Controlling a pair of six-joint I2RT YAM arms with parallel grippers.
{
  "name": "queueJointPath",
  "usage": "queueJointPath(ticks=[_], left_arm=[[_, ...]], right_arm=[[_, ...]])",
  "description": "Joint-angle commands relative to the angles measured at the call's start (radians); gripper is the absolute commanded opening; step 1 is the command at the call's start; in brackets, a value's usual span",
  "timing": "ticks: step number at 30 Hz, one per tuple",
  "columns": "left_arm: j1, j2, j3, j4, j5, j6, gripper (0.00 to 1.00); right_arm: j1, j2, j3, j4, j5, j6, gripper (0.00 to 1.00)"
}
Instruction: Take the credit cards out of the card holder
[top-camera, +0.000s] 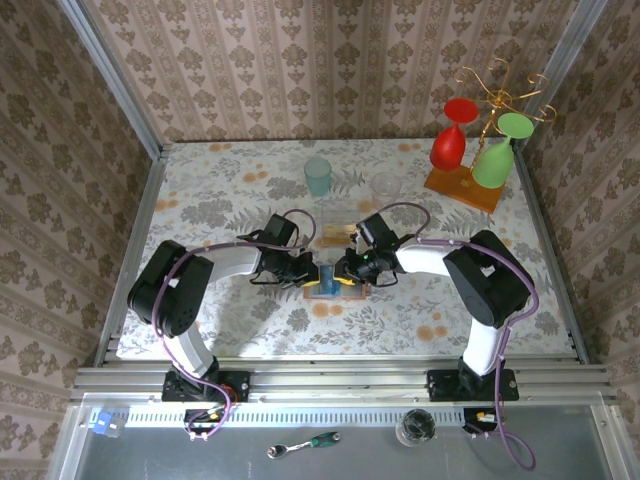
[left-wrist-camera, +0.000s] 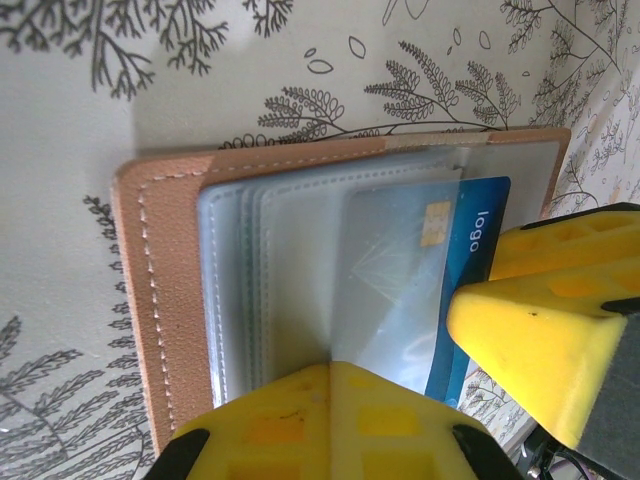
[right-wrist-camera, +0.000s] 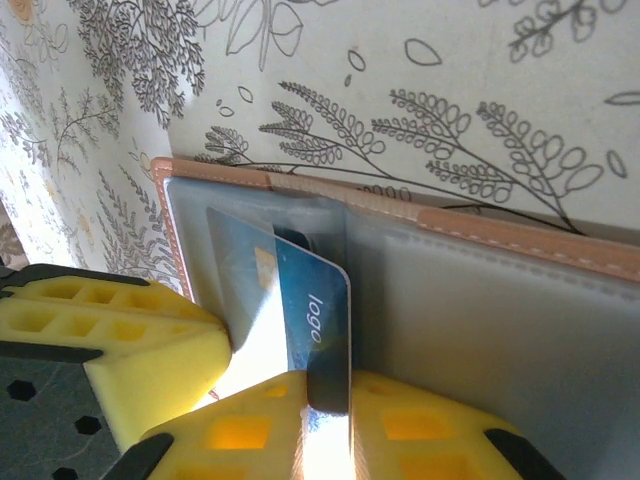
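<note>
Card holder (left-wrist-camera: 160, 300): open flat at the centre of the desk (top-camera: 230, 190), between both pincers. Blue card (left-wrist-camera: 478, 250): partly out of a clear sleeve (left-wrist-camera: 290, 280), "logo" face up. Right pincer (top-camera: 350, 268): narrow, closing on the blue card's free end. Left pincer (top-camera: 303, 272): one finger (left-wrist-camera: 330, 420) on the sleeves; cannot tell its grip.

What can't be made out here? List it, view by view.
Top external: card holder mostly under the left gripper and right gripper; contents too small.
Left wrist: blue card's lower end behind the yellow fingers.
Right wrist: glare hides whether the jaws pinch the card.
</note>
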Motion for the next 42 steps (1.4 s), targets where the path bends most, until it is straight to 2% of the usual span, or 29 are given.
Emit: queueJointPath(ticks=[1, 15, 24, 30, 34, 42], left_arm=[[0.005, 0.023, 0.013, -0.04, -0.004, -0.003, 0.0], [0.003, 0.015, 0.017, -0.034, 0.0, -0.009, 0.0], [0.002, -0.004, 0.024, -0.015, 0.016, -0.025, 0.0], [0.003, -0.026, 0.033, -0.016, 0.017, -0.031, 0.0], [0.004, -0.038, 0.033, -0.021, 0.009, -0.031, 0.01], [0.03, -0.05, 0.049, -0.047, -0.004, -0.009, 0.03]], right_arm=[[-0.012, -0.035, -0.027, 0.005, -0.013, 0.001, 0.14], [-0.051, -0.159, -0.076, -0.102, 0.03, -0.068, 0.08], [-0.062, -0.2, 0.001, -0.235, 0.045, -0.193, 0.06], [-0.06, -0.195, 0.118, -0.43, 0.064, -0.427, 0.04], [-0.059, -0.198, 0.213, -0.609, 0.161, -0.643, 0.01], [-0.033, -0.166, 0.348, -0.807, 0.35, -1.078, 0.0]])
